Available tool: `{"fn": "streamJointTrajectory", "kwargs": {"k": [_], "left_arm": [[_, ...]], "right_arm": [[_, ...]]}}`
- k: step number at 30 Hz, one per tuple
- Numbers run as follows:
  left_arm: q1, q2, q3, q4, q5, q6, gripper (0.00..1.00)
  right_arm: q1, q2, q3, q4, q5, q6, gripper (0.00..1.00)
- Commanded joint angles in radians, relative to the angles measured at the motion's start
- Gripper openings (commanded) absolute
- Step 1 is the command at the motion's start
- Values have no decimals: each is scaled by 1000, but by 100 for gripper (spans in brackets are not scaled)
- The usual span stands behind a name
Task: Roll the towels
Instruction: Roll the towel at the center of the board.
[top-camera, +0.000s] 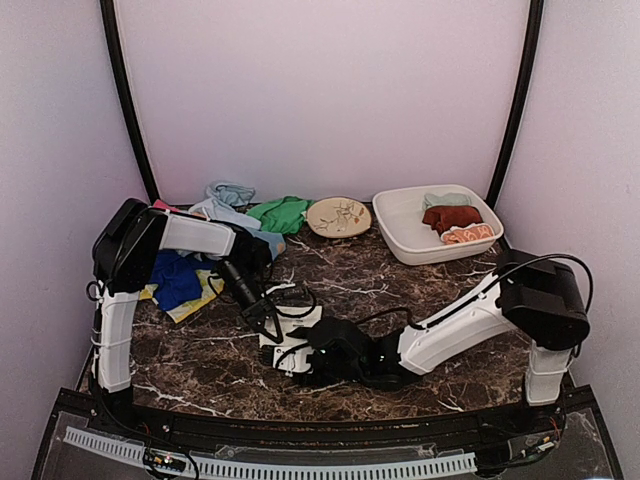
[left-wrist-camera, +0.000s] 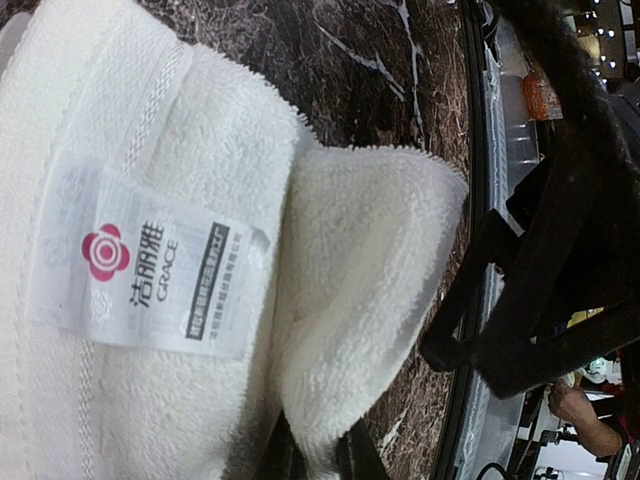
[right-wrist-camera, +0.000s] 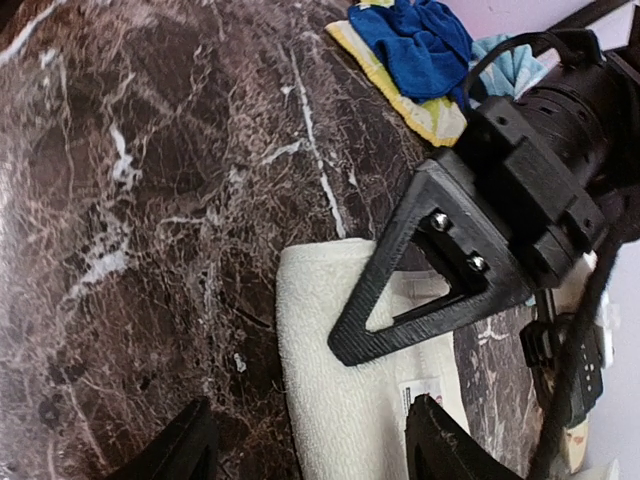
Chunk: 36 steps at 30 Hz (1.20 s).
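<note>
White towel (right-wrist-camera: 315, 300) flat on tabletop (top-camera: 400, 280) near 6 o'clock, label up, one corner folded over. Left gripper (top-camera: 265, 322) pinched tight on towel edge. Right gripper (right-wrist-camera: 315, 445) low, fingers wide apart, towel end between them. Blue towel (top-camera: 178, 280) on yellow towel (top-camera: 192, 306) at 9. Green towel (top-camera: 280, 213) and plate (top-camera: 338, 216) at 12. Tub (top-camera: 430, 250) at 2, dark red towel (top-camera: 452, 216) inside.

My white towel (right-wrist-camera: 320, 330) is soft, looped terry cloth with a smooth printed fabric label (left-wrist-camera: 140, 265), the table (right-wrist-camera: 150, 200) looks like glossy dark veined stone, and my right fingers (right-wrist-camera: 190, 445) are matt black plastic.
</note>
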Motion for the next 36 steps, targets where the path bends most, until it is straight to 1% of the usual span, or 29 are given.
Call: {"fn": "streamJointTrajectory", "kwargs": {"k": [1, 4, 7, 8, 9, 11, 13, 16, 18, 19, 22, 24, 26, 31, 33, 36], "left_arm": [[10, 56, -2, 38, -176, -10, 0], [10, 55, 5, 24, -172, 0, 0], [10, 51, 9, 22, -180, 8, 0], [10, 49, 9, 17, -175, 15, 2], [10, 47, 9, 14, -170, 17, 6], [10, 31, -3, 24, -163, 25, 17], [10, -6, -33, 50, -155, 34, 24], [28, -98, -90, 104, -123, 38, 29], [61, -178, -149, 167, -113, 35, 36], [83, -215, -197, 202, -85, 36, 38], [150, -322, -296, 304, -85, 19, 39], [190, -389, -361, 374, -90, 16, 40], [201, -468, -418, 425, -143, 29, 43], [200, -551, -452, 384, -143, 156, 43], [195, -557, -443, 369, -149, 180, 42], [148, -554, -425, 348, -186, 216, 41]], "right_arm": [[2, 66, 58, 9, 10, -158, 63], [-19, 106, 78, -2, -1, -159, 58], [-48, 143, 96, -43, -19, -123, 47], [-59, 154, 99, -55, -24, -102, 43], [-70, 165, 102, -75, -32, -85, 39], [-96, 180, 106, -111, -50, -41, 34], [-116, 186, 109, -149, -79, 13, 29], [-150, 185, 115, -214, -137, 99, 18], [-161, 174, 107, -238, -188, 148, 13], [-163, 169, 97, -240, -206, 167, 11], [-169, 165, 87, -253, -266, 225, 5], [-174, 171, 97, -273, -298, 263, 2], [-185, 180, 118, -308, -343, 317, 1], [-273, 220, 197, -420, -618, 486, 0], [-315, 257, 269, -470, -741, 554, 0], [-366, 314, 338, -539, -865, 653, 0]]}}
